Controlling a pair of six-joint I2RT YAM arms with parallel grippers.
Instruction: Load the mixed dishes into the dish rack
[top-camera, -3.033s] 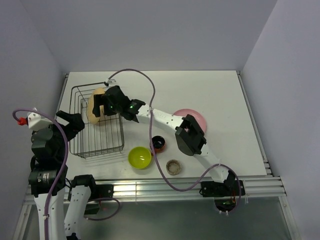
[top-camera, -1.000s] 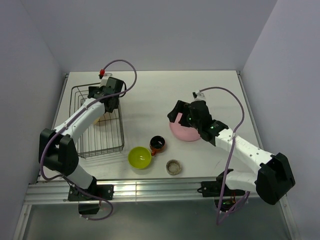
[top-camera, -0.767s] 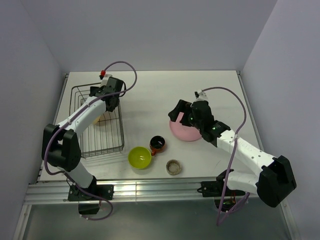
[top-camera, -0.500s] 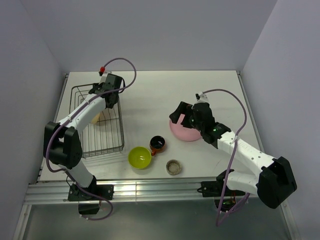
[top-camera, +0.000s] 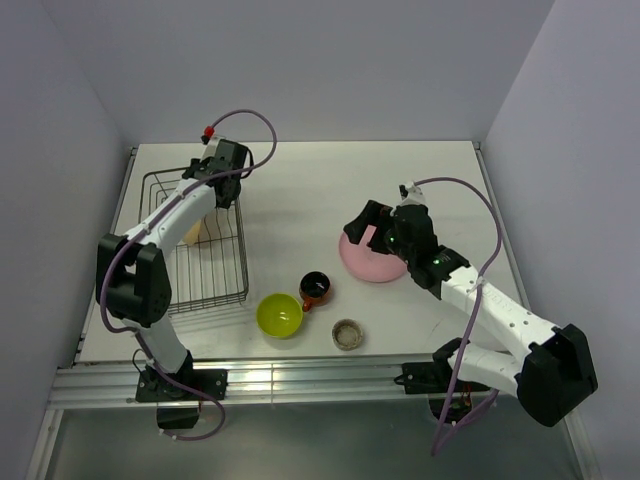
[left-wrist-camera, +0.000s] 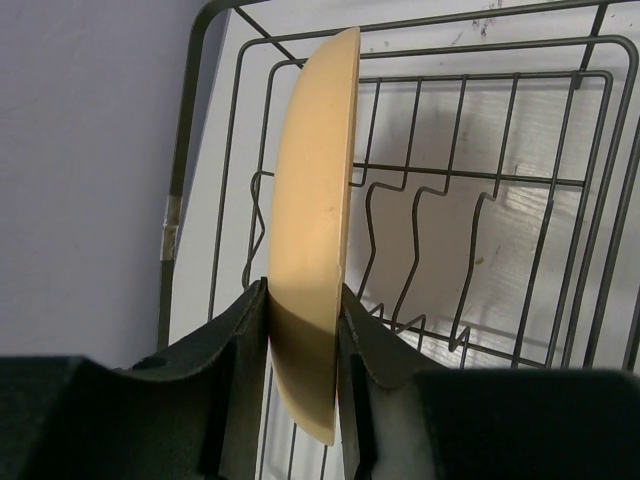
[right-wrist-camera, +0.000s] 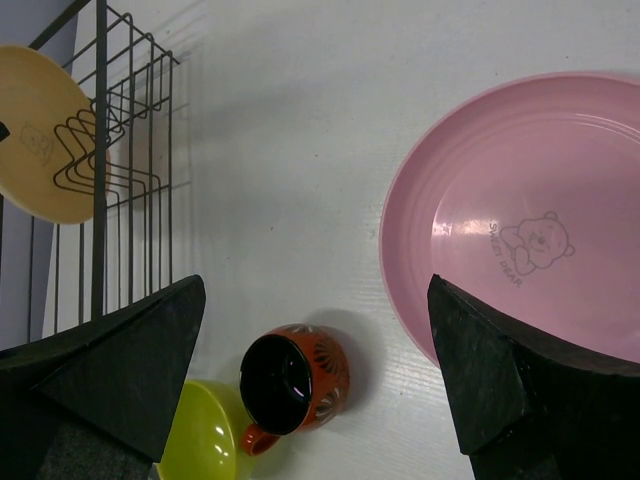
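The yellow-orange plate (left-wrist-camera: 315, 200) stands on edge in the black wire dish rack (top-camera: 160, 290) at the table's left. My left gripper (left-wrist-camera: 303, 320) is shut on its rim, one jaw against each face. My right gripper (right-wrist-camera: 316, 285) hangs open above the table between the pink plate (right-wrist-camera: 520, 230) and the red-orange mug (right-wrist-camera: 295, 378), holding nothing. The pink plate (top-camera: 375, 262) lies flat right of centre. The mug (top-camera: 316, 287), the lime-green bowl (top-camera: 279, 314) and the grey-beige cup (top-camera: 347, 333) sit near the front edge.
The rack's upright prongs (left-wrist-camera: 430, 260) stand just right of the held plate. Walls close in the table at the back and on both sides. A metal rail (top-camera: 300, 380) runs along the near edge by the arm bases.
The right arm has left the rack and come over the pink plate. The left arm reached the rack, and its jaws closed on the yellow-orange plate's rim.
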